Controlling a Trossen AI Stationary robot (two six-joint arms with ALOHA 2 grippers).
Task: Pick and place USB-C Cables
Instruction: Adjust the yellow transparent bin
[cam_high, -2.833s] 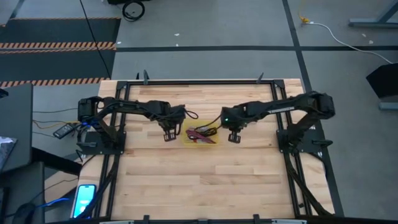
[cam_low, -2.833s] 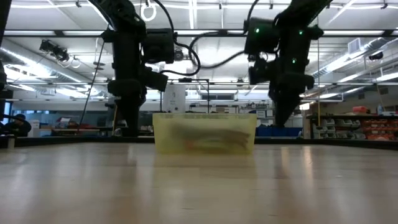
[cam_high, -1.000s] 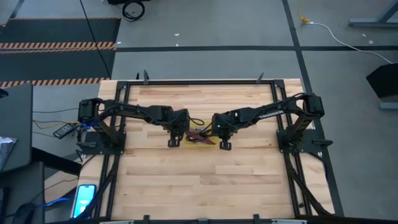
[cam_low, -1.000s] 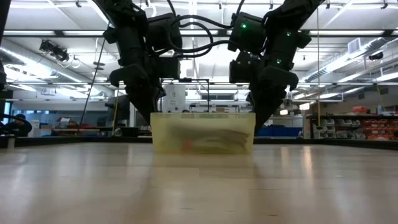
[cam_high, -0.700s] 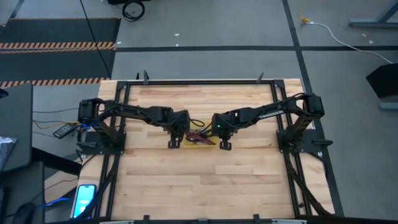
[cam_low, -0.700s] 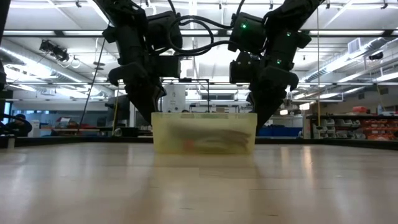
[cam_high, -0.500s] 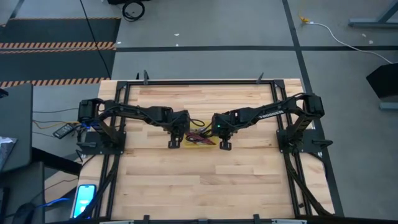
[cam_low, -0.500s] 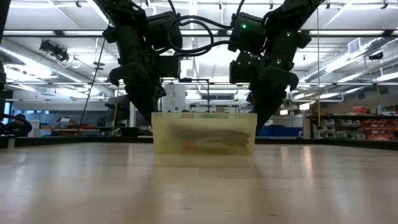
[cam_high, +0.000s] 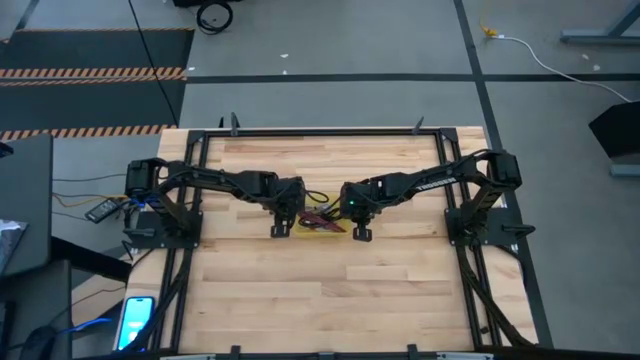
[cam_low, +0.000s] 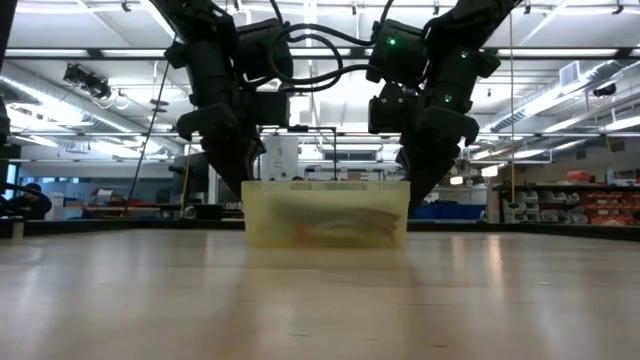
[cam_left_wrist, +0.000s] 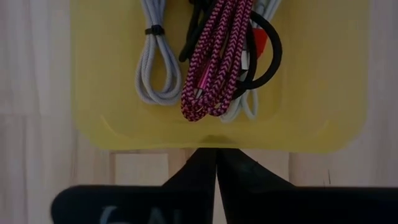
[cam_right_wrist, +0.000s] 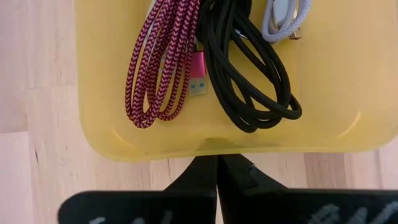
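Note:
A yellow tray sits flat on the wooden table and holds the cables. The magenta-red bundle lies in its middle. The pale grey bundle lies beside it, and a black bundle lies on the other side. A white cord peeks out beneath the magenta-red bundle. My left gripper is shut at the tray's left end. My right gripper is shut at its right end. Both point down. My left gripper's shut fingertips stand at the outer edge of the tray's left rim, coming from above; I cannot tell whether they touch it. My right gripper's shut fingertips stand likewise at the right rim; whether they touch it I cannot tell.
A thick black ring-shaped cord also lies in the tray. Black frame rails run round the table's far, left and right edges. Bare wood stretches toward the near edge. A phone lies on the table's near left corner.
About three seconds ago both grippers stood farther out. They have since come in toward the tray's left and right ends. Over the last second nothing has visibly moved.

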